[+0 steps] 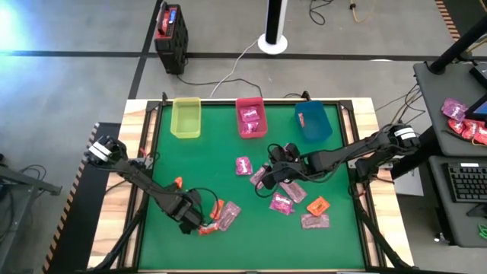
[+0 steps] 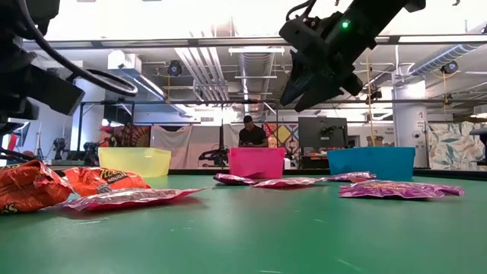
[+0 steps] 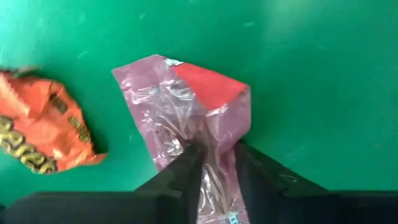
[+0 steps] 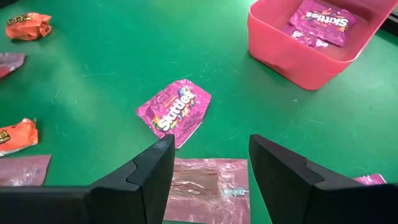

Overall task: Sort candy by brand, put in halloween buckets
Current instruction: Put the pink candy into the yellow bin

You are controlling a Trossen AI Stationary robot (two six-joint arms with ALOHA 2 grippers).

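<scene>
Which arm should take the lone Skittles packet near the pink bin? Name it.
Right. The right gripper hangs open near that Skittles packet, close to the pink bin. The left gripper is pinching a pale pink packet.

Green table (image 1: 205,164): three bins (image 1: 186,118) along far edge, candy packets (image 1: 282,202) scattered

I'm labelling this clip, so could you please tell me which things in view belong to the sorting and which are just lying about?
Job:
- candy packets on the mat
- yellow bin
- pink bin, packets already inside
- blue bin
- left gripper, shut on a pale pink packet
- right gripper, open above the mat

Lying about:
- black-and-red box
- keyboard
- person behind the table
</scene>
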